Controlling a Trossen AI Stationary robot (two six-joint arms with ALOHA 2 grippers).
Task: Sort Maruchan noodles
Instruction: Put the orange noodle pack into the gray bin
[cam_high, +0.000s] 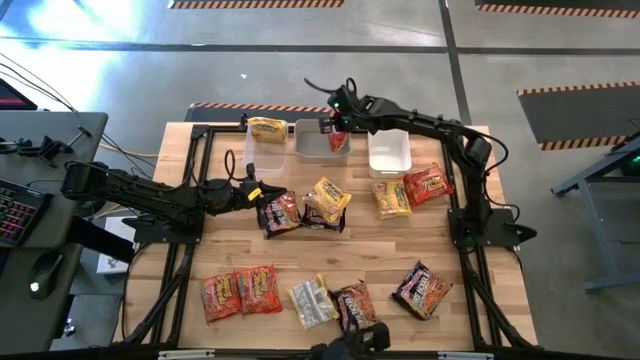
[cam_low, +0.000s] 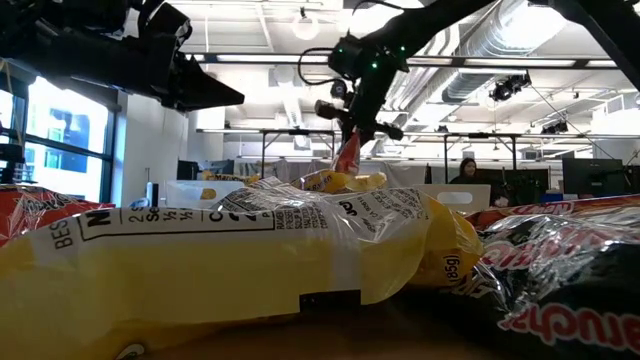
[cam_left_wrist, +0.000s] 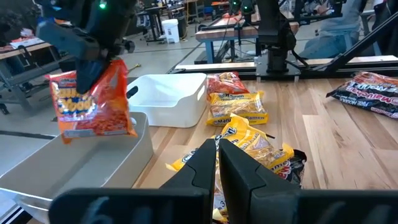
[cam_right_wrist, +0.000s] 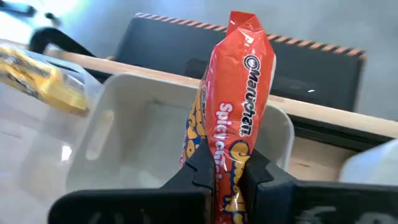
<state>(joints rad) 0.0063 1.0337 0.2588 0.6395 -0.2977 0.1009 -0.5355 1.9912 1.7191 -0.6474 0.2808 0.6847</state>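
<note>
My right gripper (cam_high: 335, 126) is shut on a red-orange Maruchan noodle packet (cam_left_wrist: 93, 99) that hangs over the middle tub (cam_high: 312, 148) at the table's far edge. The left tub (cam_high: 262, 158) holds a yellow packet (cam_high: 267, 130). The white right tub (cam_high: 388, 152) shows nothing inside. My left gripper (cam_high: 254, 194) is shut, at the table's left of a dark packet (cam_high: 280, 212) and a yellow one (cam_high: 327, 200), the yellow one lying on another dark packet. More packets lie at the right (cam_high: 428, 184) and along the near edge (cam_high: 240, 293). My right gripper pinches the red-orange packet between its two fingers near one end (cam_right_wrist: 227, 163), with the wrapper edge-on between them. The fingers (cam_left_wrist: 83, 70) come slanting down from above onto the packet's top. The packet hangs below them, clear of the tub (cam_left_wrist: 81, 163).
Several packets lie scattered on the wooden table: yellow (cam_high: 392, 197), dark (cam_high: 423, 288), dark (cam_high: 352, 305), pale (cam_high: 310, 300). A black frame (cam_high: 200, 135) runs round the table. In the low view a yellow packet (cam_low: 250, 250) fills the foreground.
</note>
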